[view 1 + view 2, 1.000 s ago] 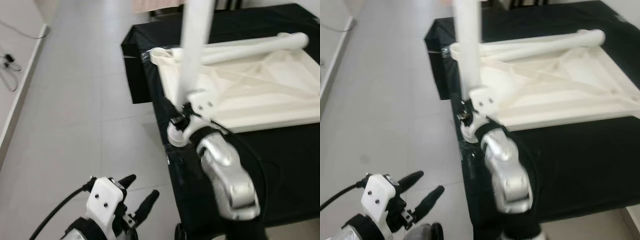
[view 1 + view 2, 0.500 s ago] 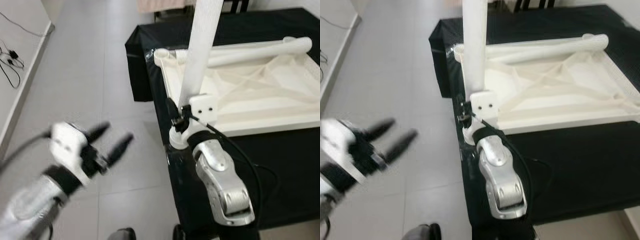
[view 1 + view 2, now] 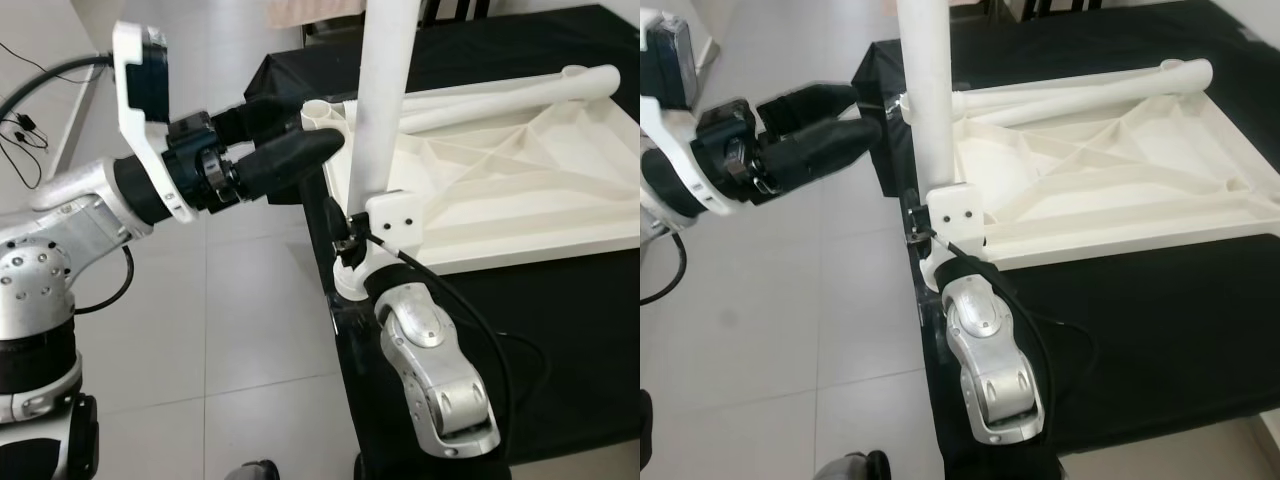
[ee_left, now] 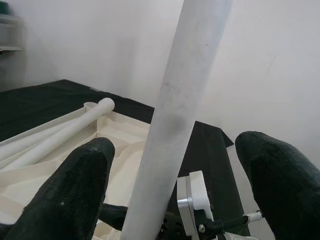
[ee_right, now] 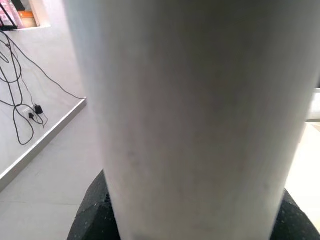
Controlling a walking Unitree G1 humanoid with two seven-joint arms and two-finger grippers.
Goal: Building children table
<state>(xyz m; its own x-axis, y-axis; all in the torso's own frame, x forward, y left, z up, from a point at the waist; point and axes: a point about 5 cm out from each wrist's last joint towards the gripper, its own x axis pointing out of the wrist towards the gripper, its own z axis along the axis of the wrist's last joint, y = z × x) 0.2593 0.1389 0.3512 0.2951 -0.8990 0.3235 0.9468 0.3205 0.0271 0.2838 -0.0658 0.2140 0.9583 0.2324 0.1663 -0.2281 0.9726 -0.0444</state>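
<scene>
On black table [image 3: 560, 330], right claw [image 3: 350, 235] gripping leg [image 3: 385, 90]

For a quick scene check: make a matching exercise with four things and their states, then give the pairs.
Things:
1. upright table leg
2. second table leg
3. left claw
4. tabletop

States:
A. open, fingers either side of a leg
B. lying across the tabletop
C. held standing by the right claw
D. upside down on the black cloth

Pairs: 1-C, 2-B, 3-A, 4-D
</scene>
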